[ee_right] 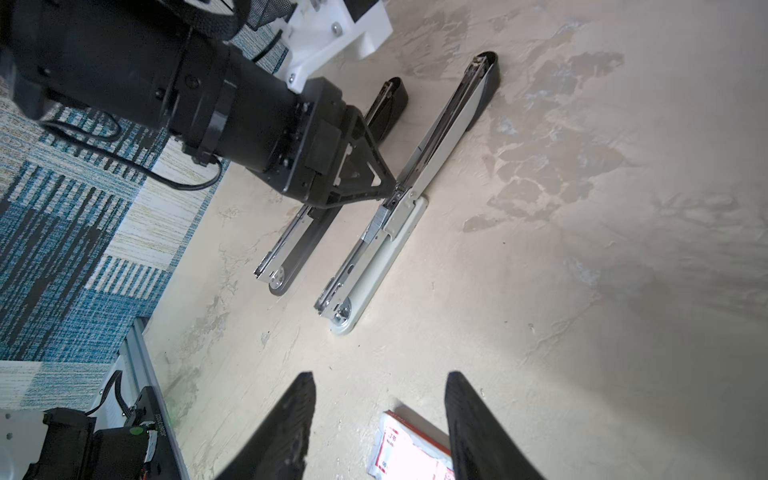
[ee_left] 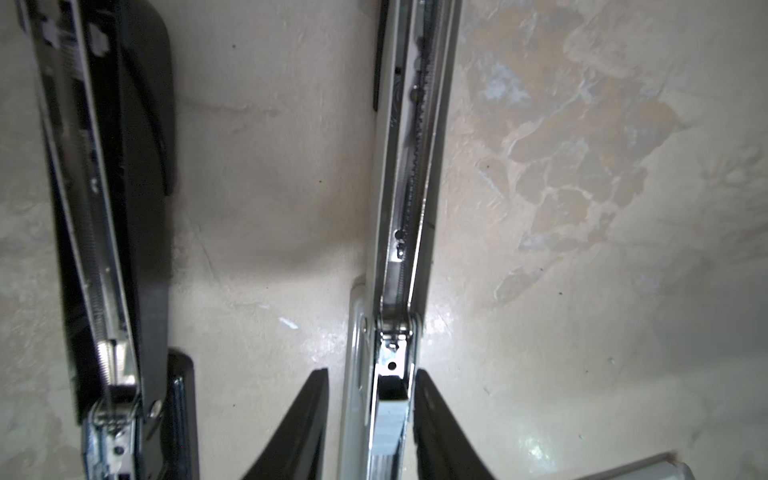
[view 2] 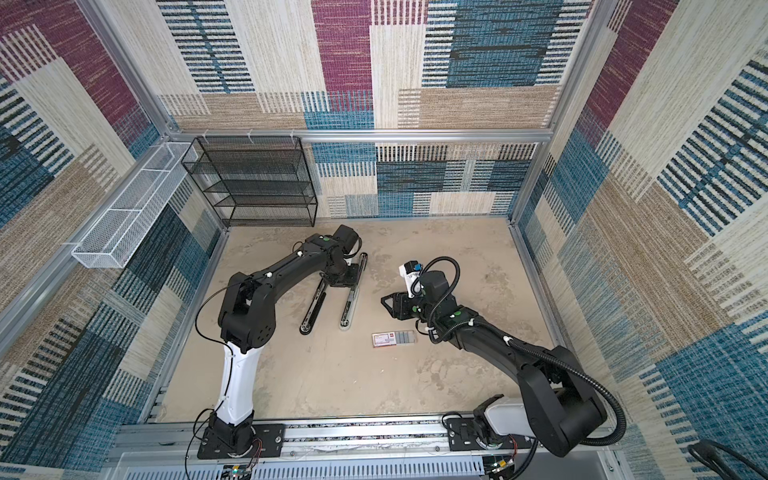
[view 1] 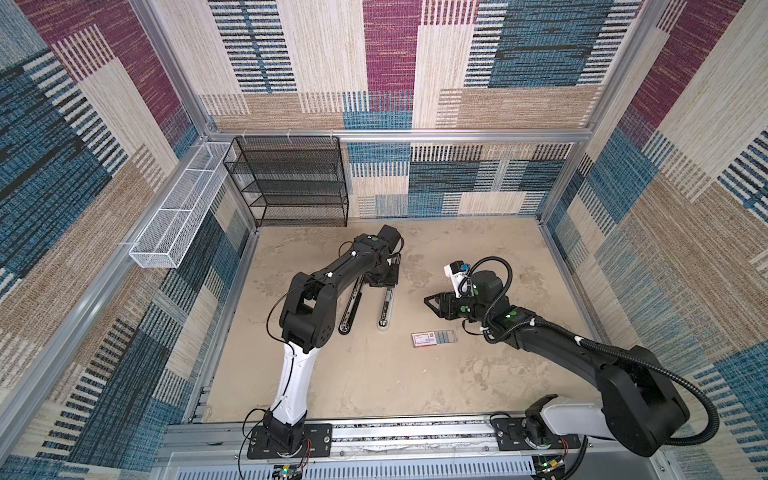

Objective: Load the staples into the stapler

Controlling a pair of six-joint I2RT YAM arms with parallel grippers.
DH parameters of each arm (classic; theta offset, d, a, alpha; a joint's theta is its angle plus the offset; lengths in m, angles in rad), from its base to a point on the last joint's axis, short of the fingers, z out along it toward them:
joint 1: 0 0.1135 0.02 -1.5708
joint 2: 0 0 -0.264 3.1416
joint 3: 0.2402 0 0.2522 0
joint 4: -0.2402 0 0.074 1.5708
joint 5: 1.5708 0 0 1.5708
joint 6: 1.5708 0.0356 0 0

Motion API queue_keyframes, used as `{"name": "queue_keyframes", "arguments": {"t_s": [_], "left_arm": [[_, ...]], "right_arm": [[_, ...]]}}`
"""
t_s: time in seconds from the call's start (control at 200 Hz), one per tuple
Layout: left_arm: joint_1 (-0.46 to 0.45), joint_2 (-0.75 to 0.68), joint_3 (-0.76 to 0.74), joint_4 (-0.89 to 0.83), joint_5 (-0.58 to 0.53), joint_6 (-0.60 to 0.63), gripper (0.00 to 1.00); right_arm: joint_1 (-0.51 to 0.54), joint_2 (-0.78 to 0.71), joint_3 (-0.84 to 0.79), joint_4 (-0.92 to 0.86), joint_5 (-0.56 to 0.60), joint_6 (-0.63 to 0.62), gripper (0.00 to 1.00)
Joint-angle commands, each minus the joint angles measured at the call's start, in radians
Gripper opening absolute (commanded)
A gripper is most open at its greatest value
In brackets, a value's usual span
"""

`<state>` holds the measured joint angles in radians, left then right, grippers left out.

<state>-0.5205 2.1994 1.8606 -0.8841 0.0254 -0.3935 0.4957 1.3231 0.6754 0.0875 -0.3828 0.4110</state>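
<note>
Two staplers lie opened flat on the table: a white stapler and a black stapler beside it. My left gripper is open and straddles the white stapler's metal channel near the hinge. One finger stands clear of it. A pale grey ribbed piece sits in the channel between the fingers. The red-and-white staples box lies with its grey tray slid out. My right gripper hangs open and empty above the box.
A black mesh shelf stands at the back left of the table. Along the left wall hangs a white mesh basket. An aluminium rail with both arm bases runs across the front edge.
</note>
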Motion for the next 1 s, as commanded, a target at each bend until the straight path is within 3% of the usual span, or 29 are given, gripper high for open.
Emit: {"name": "queue_keyframes", "arguments": {"t_s": [0.0, 0.996], "left_arm": [[0.003, 0.013, 0.015, -0.013, -0.01, 0.03, 0.38], [-0.015, -0.052, -0.147, -0.013, -0.028, 0.022, 0.32]], "right_arm": [[0.003, 0.0, 0.0, 0.05, -0.011, 0.009, 0.54], [0.003, -0.02, -0.008, 0.04, 0.016, 0.003, 0.53]]}}
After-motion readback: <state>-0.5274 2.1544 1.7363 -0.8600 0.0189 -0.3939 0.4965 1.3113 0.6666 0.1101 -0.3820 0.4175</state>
